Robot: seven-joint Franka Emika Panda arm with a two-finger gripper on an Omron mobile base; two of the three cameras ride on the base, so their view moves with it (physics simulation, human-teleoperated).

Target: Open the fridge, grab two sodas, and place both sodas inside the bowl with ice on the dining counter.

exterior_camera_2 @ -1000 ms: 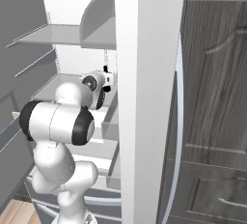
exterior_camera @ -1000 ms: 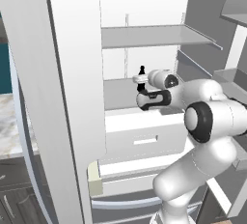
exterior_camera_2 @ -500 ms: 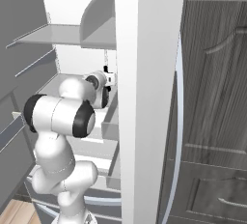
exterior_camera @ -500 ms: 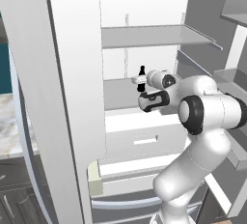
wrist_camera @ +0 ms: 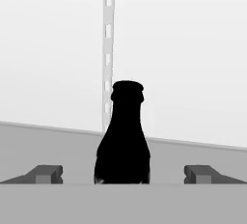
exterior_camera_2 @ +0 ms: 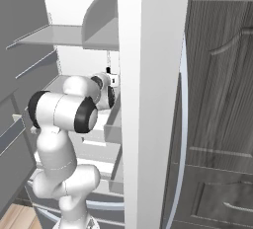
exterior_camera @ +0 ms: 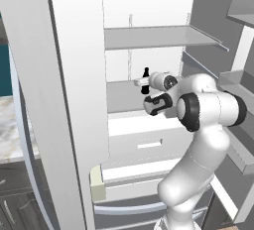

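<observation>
The fridge (exterior_camera: 74, 100) stands open, its white inside facing me. One soda, a dark near-black bottle (exterior_camera: 145, 77), is upright on a middle shelf. In the hand view that soda (wrist_camera: 123, 136) rises dead centre against the back wall. My gripper (wrist_camera: 124, 174) is open, with one fingertip on each side of the soda and well apart from it. From the left base view the gripper (exterior_camera: 143, 86) is level with the bottle's lower body. In the right base view the hand (exterior_camera_2: 111, 80) sits just left of the open fridge door (exterior_camera_2: 148, 99). The bowl and the dining counter are out of view.
A grey glass shelf (exterior_camera: 154, 38) hangs above the hand, and white drawers (exterior_camera: 149, 144) lie below it. Door bins (exterior_camera: 238, 83) jut out on the right. A marble top over dark cabinets (exterior_camera: 12, 130) lies far left. Dark cabinet fronts (exterior_camera_2: 217, 124) are at the right.
The elbow has swung left and the hand has crept slightly closer to the bottle. The bottle has not moved and the jaws have stayed open.
</observation>
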